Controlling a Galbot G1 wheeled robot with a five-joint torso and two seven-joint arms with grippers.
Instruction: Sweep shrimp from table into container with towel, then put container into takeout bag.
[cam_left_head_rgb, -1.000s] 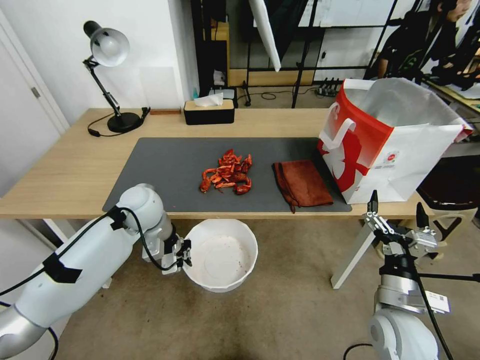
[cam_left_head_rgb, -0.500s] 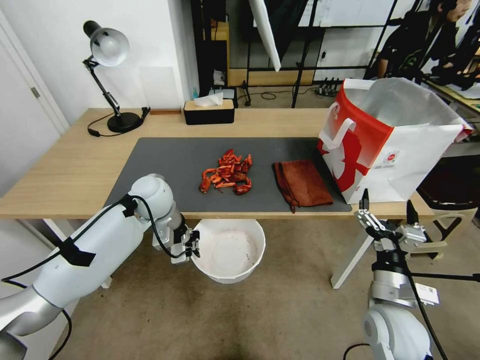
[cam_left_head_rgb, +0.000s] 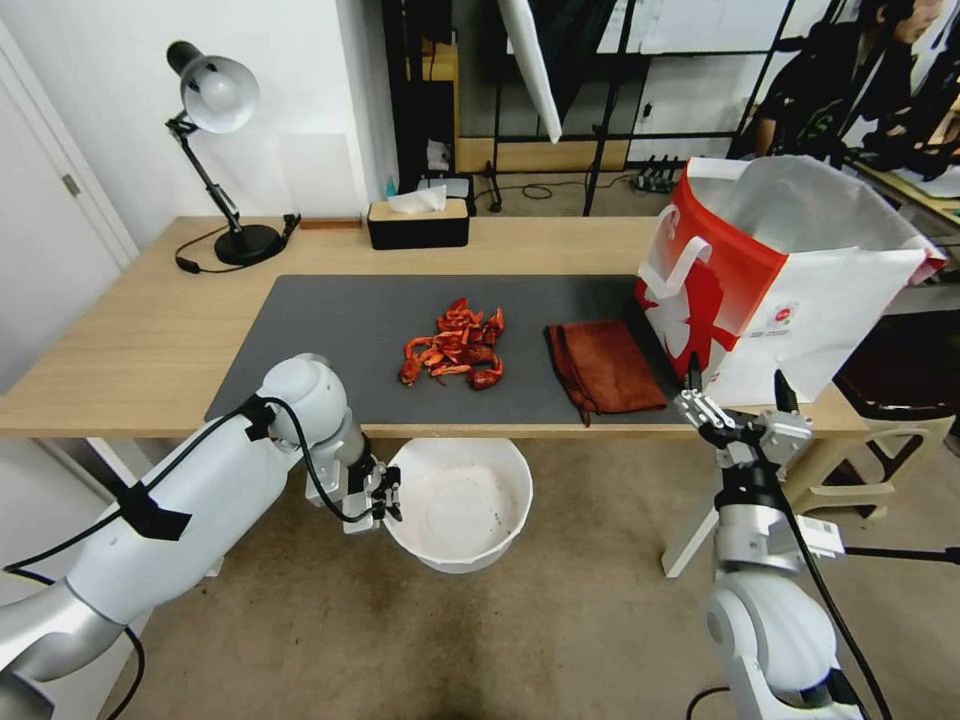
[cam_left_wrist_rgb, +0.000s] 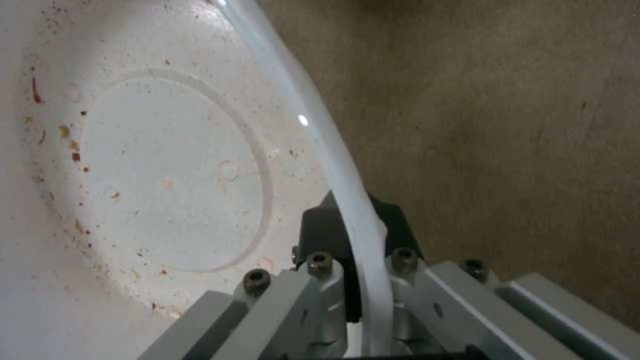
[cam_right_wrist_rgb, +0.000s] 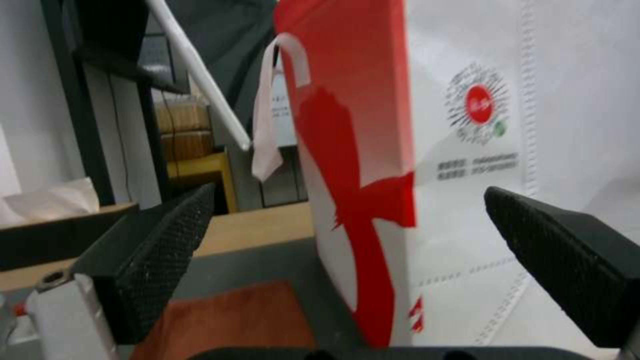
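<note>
Glossy red-orange curled shrimp (cam_left_head_rgb: 455, 347) lie heaped approx. mid-mat on the flat dark grey rectangular mat (cam_left_head_rgb: 330, 350), which covers the long light wood-grain table (cam_left_head_rgb: 120, 340). Just beside the heap, toward the robot's right, we see the rust-brown folded cloth towel (cam_left_head_rgb: 603, 367) w/ stitched hem, flat on the mat. At the mat's right end stands the tall red-and-white paper takeout bag (cam_left_head_rgb: 770, 290), upright, mouth open, silvery lining and white handle visible.

The round white plastic container (cam_left_head_rgb: 460, 505), smooth, w/ reddish specks inside (cam_left_wrist_rgb: 167, 170), hangs below the table's front edge. We note the left gripper (cam_left_head_rgb: 375, 492) pinching its thin rim (cam_left_wrist_rgb: 357, 235), one pad each side.

The right gripper (cam_left_head_rgb: 737, 392) sits at the table's front edge, near the bag; its ribbed black fingers (cam_right_wrist_rgb: 167, 250) are spread wide, nothing between them.
</note>
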